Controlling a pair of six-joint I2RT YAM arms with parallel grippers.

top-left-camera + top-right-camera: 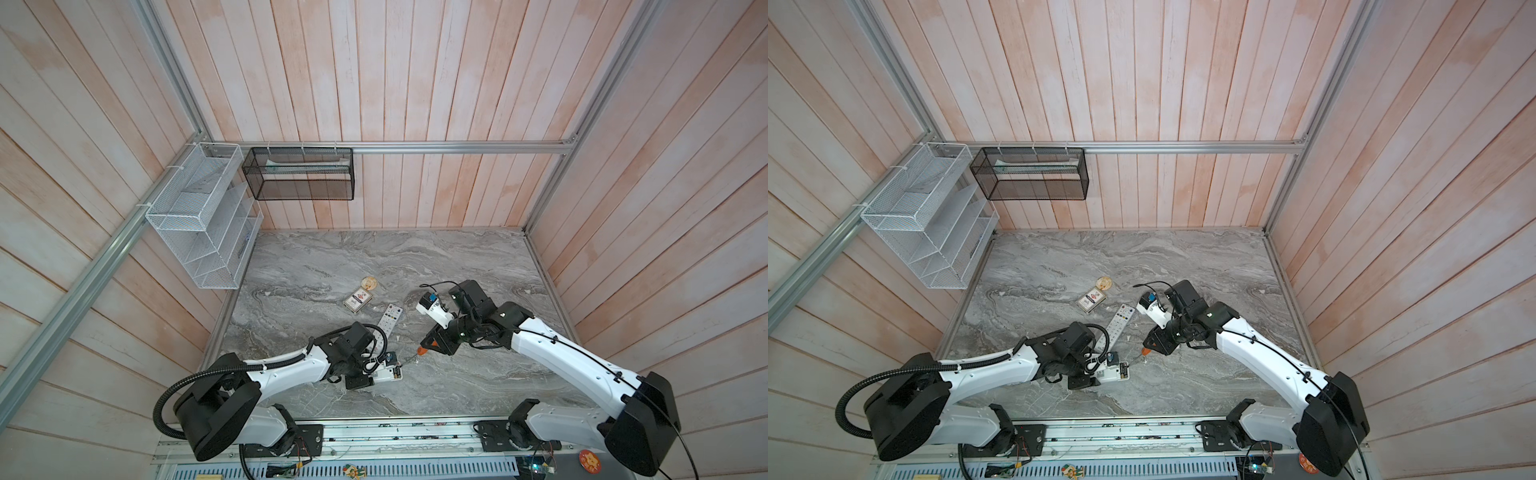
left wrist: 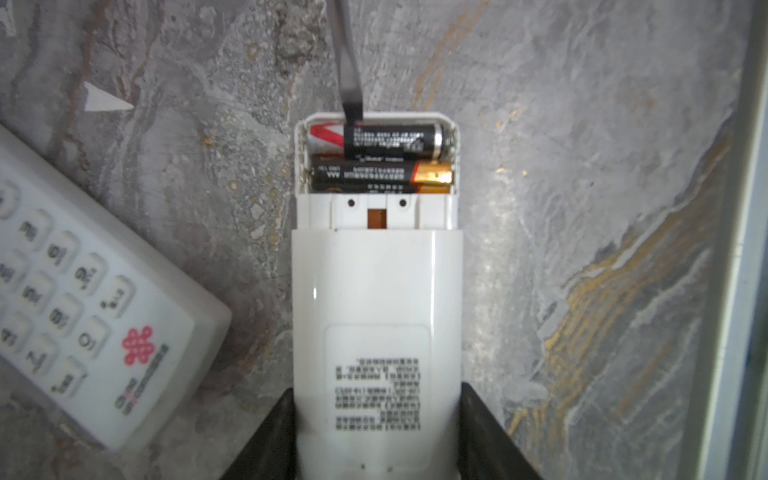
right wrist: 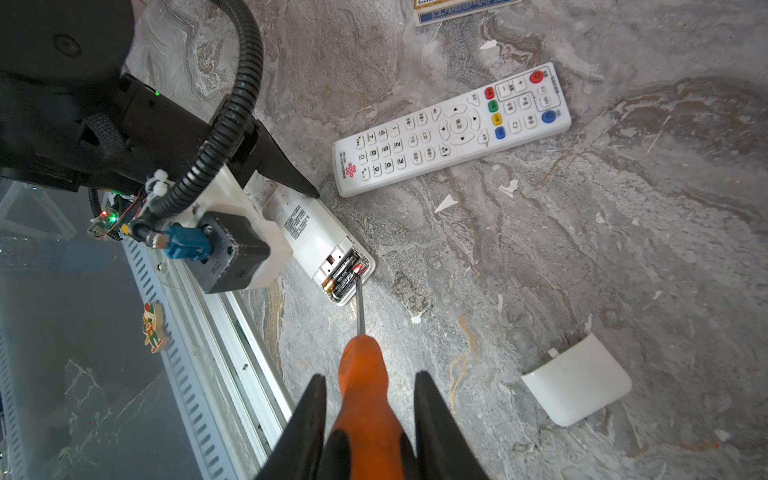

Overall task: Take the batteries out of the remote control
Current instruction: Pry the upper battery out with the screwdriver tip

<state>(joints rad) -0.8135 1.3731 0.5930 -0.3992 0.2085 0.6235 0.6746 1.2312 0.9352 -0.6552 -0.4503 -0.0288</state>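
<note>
Two batteries (image 2: 380, 160) side by side, still seated in the open compartment at one end of the white remote control (image 2: 376, 311), which lies back-up on the grey marbled desk (image 1: 457, 257), near its front edge. Near cell black with gold end, "AAA" readable; far cell black with red-and-white end, fine print too small to read. Label block on the remote's back: rows of print, not legible. Left pincer (image 2: 376, 399) clamped on the remote's two long sides at the end away from the compartment. Flat blade of the orange-handled screwdriver (image 3: 363, 374) reaches over the remote's end wall and touches the far cell. Right pincer (image 3: 370, 376) closed narrow on the orange handle. Loose white battery cover (image 3: 577, 380) lies on the desk, well apart from the remote. Second remote (image 3: 453, 129) face-up just beside: number keys, red/green/yellow/blue buttons, red knot logo, adjoining print unclear. Farther back, a printed card box (image 1: 358, 300) and a round wooden disc (image 1: 368, 283).
</note>
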